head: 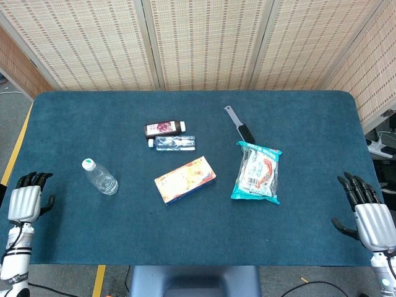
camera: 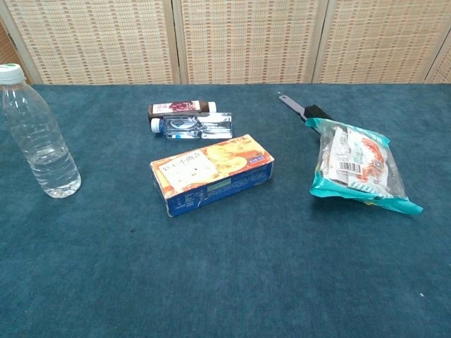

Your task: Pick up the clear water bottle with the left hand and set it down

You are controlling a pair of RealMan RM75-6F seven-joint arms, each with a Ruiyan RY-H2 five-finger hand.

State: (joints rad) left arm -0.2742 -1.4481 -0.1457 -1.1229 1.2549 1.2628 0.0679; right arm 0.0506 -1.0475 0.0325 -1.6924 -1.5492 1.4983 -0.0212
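Note:
The clear water bottle [head: 100,177] with a white cap stands upright on the left part of the blue table [head: 74,124]; the chest view shows the same bottle [camera: 37,134] at its left edge. My left hand [head: 27,200] hangs off the table's left front corner, well to the left of the bottle, fingers apart and holding nothing. Off the right front edge, my right hand [head: 366,213] is likewise open and empty. Neither hand appears in the chest view.
Mid-table lie a dark brown bottle [head: 164,128], a small clear square bottle [head: 173,143] and an orange-and-blue box [head: 185,179]. Further right are a teal snack bag [head: 257,172] and a grey-handled brush [head: 240,125]. A woven screen [head: 204,43] backs the table.

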